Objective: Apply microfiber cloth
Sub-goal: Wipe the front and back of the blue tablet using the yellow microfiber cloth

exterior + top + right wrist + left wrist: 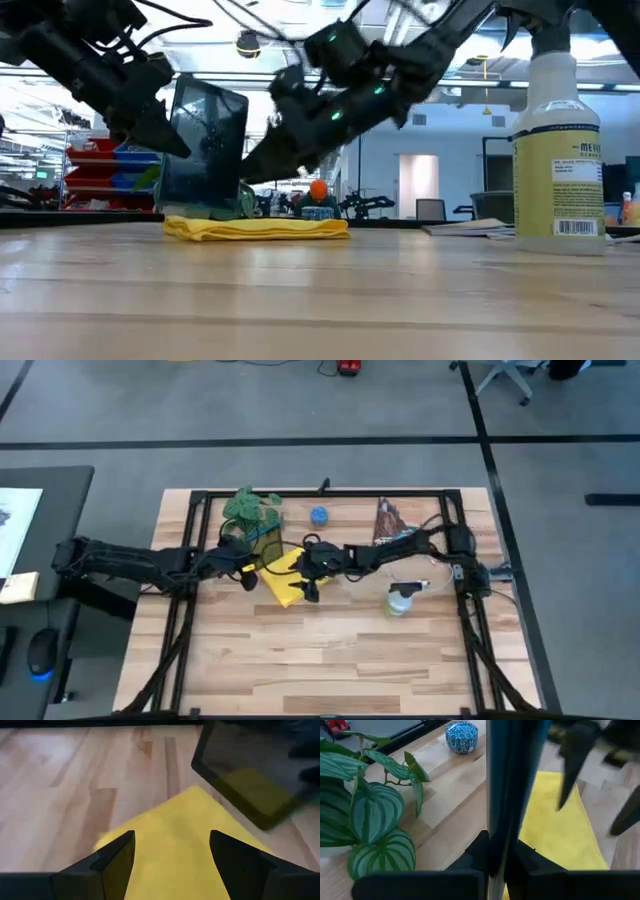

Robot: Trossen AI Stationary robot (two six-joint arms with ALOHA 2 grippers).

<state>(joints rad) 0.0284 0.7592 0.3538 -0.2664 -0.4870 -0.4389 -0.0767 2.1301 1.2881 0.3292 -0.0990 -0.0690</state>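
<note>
Yellow microfiber cloth [256, 228] (folded, flat)

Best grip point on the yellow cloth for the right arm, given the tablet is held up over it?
Probably the microfiber cloth corner nearest the open right gripper, pinched from above. It lies flat and folded on the table, so an edge lifts easiest. The left gripper holds the tablet upright along its far side.

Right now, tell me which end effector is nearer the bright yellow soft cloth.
Right. The right end effector hovers open directly over the bright yellow soft cloth; the left end effector holds the dark flat tablet upright at the cloth's edge.
</note>
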